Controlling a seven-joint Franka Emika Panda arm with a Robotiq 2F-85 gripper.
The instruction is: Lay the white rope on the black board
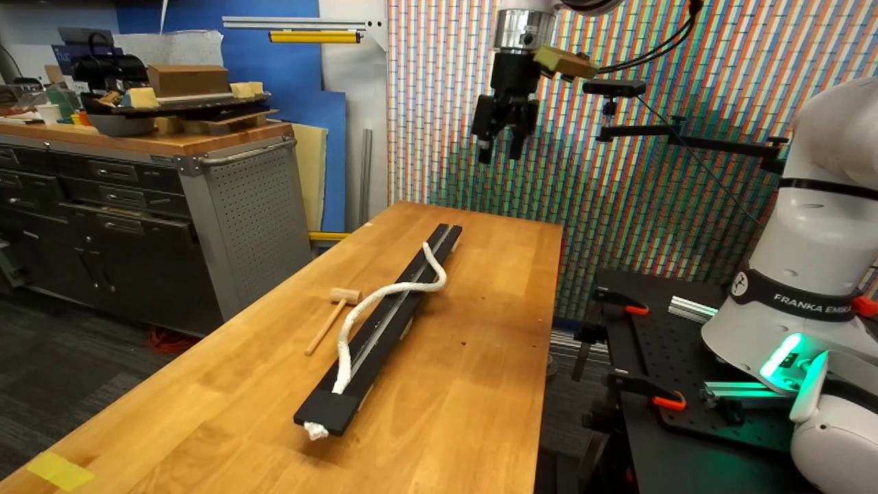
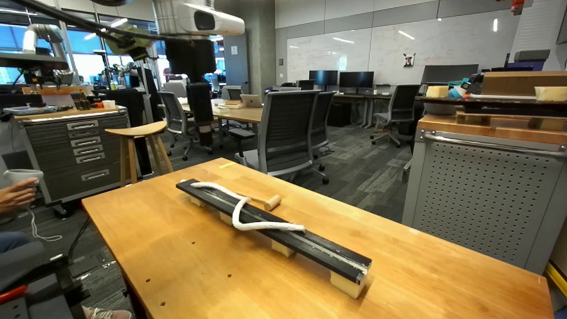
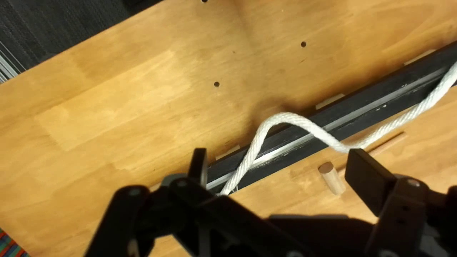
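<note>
At the centre of the workspace you have the long wooden table, with the grey tool cabinet on one side and your Franka Emika arm, mounted on a black stand, on the opposite side. Lengthwise on the table sits the black board, with a pale groove running down its length. The white rope lies loosely on top of the board, winding across it in an S: one bend hangs past the edge nearer your arm's base, another past the opposite edge. One rope end rests on the board near one of the board's ends; the other sits at the edge on the cabinet side, well short of the board's opposite end. Your gripper hangs well above, pointing down, its black fingers spread wide apart; in the wrist view you see part of the rope below, through the gap. Just beside the board, on the cabinet side, lies a wooden mallet, its handle roughly parallel to the board. Pale blocks prop the board off the table. In both exterior views, a strip of yellow tape is near a table corner.
</note>
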